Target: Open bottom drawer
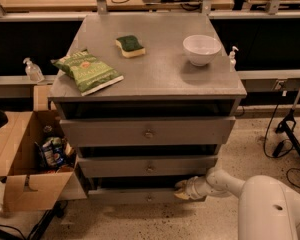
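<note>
The grey cabinet [155, 74] has three drawer fronts, each narrower than the one above. The bottom drawer [135, 196] is the lowest and narrowest, with a small round knob [149, 199] at its centre. A dark gap shows above its front. My gripper [181, 189] reaches in from the right on a white arm [230, 183]. It sits at the right part of the bottom drawer's top edge, at the gap.
A green chip bag [86, 70], a sponge [129, 45] and a white bowl [201, 49] lie on the cabinet top. An open cardboard box [25, 159] with items stands at the left. Cables and a stand foot [285, 134] lie on the floor at the right.
</note>
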`<state>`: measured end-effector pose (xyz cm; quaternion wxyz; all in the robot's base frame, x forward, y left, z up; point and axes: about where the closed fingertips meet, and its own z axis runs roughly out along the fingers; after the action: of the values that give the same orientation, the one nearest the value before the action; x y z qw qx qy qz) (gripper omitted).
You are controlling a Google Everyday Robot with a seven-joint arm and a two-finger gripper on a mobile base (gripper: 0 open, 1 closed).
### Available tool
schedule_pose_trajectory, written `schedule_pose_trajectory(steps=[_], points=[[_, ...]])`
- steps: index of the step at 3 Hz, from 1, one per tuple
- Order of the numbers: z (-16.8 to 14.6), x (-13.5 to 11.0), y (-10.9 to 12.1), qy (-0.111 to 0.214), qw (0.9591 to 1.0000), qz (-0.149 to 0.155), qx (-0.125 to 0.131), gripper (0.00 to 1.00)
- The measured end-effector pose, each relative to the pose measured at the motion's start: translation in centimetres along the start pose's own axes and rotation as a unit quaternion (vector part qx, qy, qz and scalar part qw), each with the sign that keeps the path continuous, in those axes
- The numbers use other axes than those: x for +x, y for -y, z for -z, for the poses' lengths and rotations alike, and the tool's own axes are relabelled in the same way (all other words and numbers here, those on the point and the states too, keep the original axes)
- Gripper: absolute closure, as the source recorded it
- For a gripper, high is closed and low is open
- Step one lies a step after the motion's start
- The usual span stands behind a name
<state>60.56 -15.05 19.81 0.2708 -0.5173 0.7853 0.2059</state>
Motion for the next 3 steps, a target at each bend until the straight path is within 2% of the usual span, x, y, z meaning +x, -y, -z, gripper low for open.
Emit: schedule_pose_trajectory(steps=[3], points=[[0.04, 0.05, 0.03, 0.0, 1.0, 0.0, 0.0, 1.0]])
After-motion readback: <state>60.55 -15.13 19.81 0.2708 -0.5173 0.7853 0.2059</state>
